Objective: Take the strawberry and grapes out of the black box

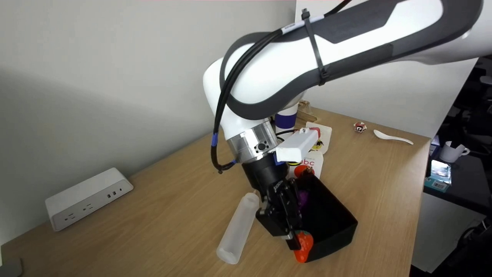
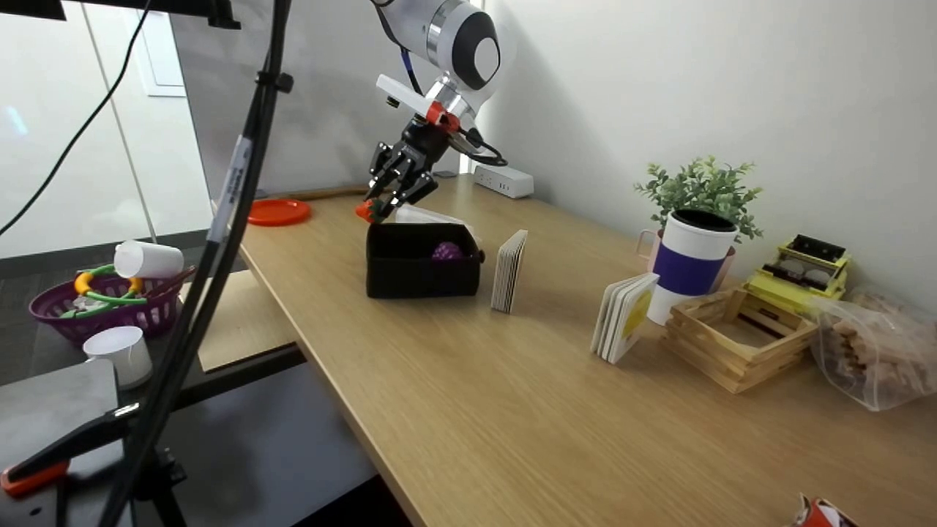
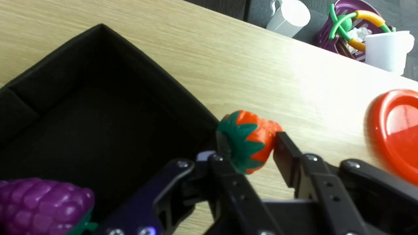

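Mid-removal, jaws pinch the tapered red plastic strawberry (image 3: pixel 249 141), seemingly outside the black rectangular box (image 3: pixel 117 120) at wrist-view three o'clock; lumpy purple plastic grapes (image 3: pixel 44 205) lie inside, toward seven. Next: lower, release.

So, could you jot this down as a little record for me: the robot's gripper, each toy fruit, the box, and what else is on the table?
Gripper: closed on the toy strawberry
Strawberry position: just outside a corner of the black box; contact with box or table unclear
Toy grapes: inside the box
Box: open-topped, standing on the wooden table
Also on table: translucent squeeze bottle, lying on its side; red plate; white power strip; white spoon
Left to do: take out the grapes
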Robot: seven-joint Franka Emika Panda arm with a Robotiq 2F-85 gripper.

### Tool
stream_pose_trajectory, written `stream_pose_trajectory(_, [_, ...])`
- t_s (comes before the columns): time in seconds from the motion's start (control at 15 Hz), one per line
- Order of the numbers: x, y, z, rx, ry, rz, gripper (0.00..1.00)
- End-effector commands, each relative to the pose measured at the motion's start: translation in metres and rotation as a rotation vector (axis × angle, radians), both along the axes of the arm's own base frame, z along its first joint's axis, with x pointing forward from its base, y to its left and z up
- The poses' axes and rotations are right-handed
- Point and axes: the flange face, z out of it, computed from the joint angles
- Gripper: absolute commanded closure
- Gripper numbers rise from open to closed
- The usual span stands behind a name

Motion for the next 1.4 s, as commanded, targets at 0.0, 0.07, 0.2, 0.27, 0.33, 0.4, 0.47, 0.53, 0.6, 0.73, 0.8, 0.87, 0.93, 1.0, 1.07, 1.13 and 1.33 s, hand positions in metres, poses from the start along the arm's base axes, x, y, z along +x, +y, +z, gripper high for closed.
stream_pose_trajectory(0.0, [0.003, 0.004, -0.008, -0.018, 0.026, 0.002, 0.85])
stream_pose_trajectory(0.07, [0.004, 0.005, -0.008, -0.020, 0.026, 0.002, 0.85])
stream_pose_trajectory(0.2, [0.006, 0.007, -0.002, -0.029, 0.012, 0.000, 0.85])
stream_pose_trajectory(0.27, [0.007, 0.007, 0.001, -0.029, 0.001, -0.003, 0.85])
stream_pose_trajectory(0.33, [0.009, 0.008, 0.006, -0.032, -0.019, -0.007, 0.85])
stream_pose_trajectory(0.4, [0.010, 0.009, 0.013, -0.031, -0.033, -0.009, 0.85])
stream_pose_trajectory(0.47, [0.012, 0.010, 0.019, -0.033, -0.050, -0.010, 0.85])
stream_pose_trajectory(0.53, [0.013, 0.012, 0.025, -0.033, -0.063, -0.012, 0.85])
stream_pose_trajectory(0.6, [0.014, 0.013, 0.030, -0.032, -0.076, -0.013, 0.85])
stream_pose_trajectory(0.73, [0.017, 0.016, 0.039, -0.026, -0.095, -0.015, 0.85])
stream_pose_trajectory(0.8, [0.018, 0.016, 0.040, -0.016, -0.100, -0.015, 0.85])
stream_pose_trajectory(0.87, [0.019, 0.016, 0.041, -0.004, -0.101, -0.016, 0.85])
stream_pose_trajectory(0.93, [0.021, 0.015, 0.041, 0.005, -0.102, -0.016, 0.85])
stream_pose_trajectory(1.0, [0.023, 0.013, 0.038, 0.012, -0.105, -0.021, 0.85])
stream_pose_trajectory(1.07, [0.024, 0.012, 0.036, 0.015, -0.107, -0.025, 0.85])
stream_pose_trajectory(1.13, [0.025, 0.011, 0.033, 0.019, -0.105, -0.029, 0.85])
stream_pose_trajectory(1.33, [0.025, 0.009, 0.023, 0.012, -0.093, -0.035, 0.85])
